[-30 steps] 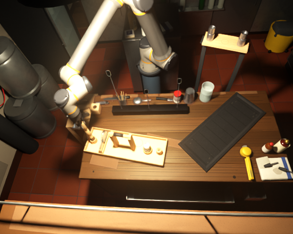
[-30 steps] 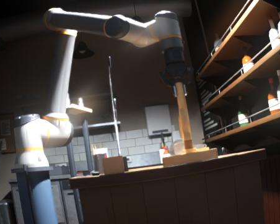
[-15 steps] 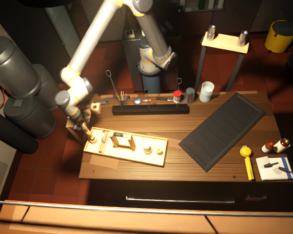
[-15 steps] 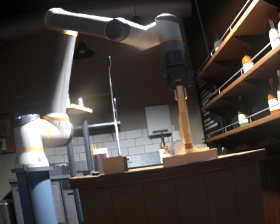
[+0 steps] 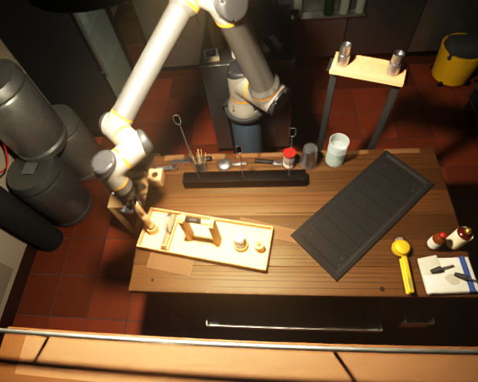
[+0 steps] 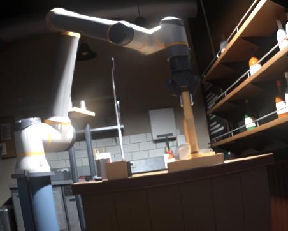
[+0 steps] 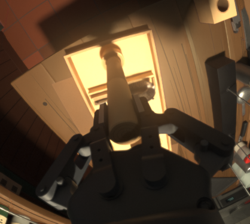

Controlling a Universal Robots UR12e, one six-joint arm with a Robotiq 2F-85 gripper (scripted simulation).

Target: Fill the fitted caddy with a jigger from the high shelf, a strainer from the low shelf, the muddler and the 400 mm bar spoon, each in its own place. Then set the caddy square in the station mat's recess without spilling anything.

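The wooden muddler (image 5: pixel 144 218) (image 6: pixel 189 126) (image 7: pixel 118 90) stands nearly upright with its lower end in the round seat at the left end of the fitted caddy (image 5: pixel 205 237) (image 6: pixel 194 160), and I hold its top in my closed gripper (image 5: pixel 131 204) (image 6: pixel 183 95) (image 7: pixel 122 114). In the caddy a strainer (image 5: pixel 169 228) (image 7: pixel 143 89) lies in the slot beside the muddler, and a jigger (image 5: pixel 240 240) sits on its ring near the right end. Bar spoons (image 5: pixel 184 142) stand in the black rack (image 5: pixel 245 178) at the back. The dark station mat (image 5: pixel 363 211) lies angled on the right.
The counter's left edge (image 5: pixel 138 242) runs just under the caddy's end. A wooden block with a hole (image 5: pixel 156 177) (image 7: pixel 216 5) sits behind. Two jiggers stand on the high shelf (image 5: pixel 368 70). Cups, a yellow squeezer (image 5: pixel 404 263) and a folded cloth occupy the back and right of the counter.
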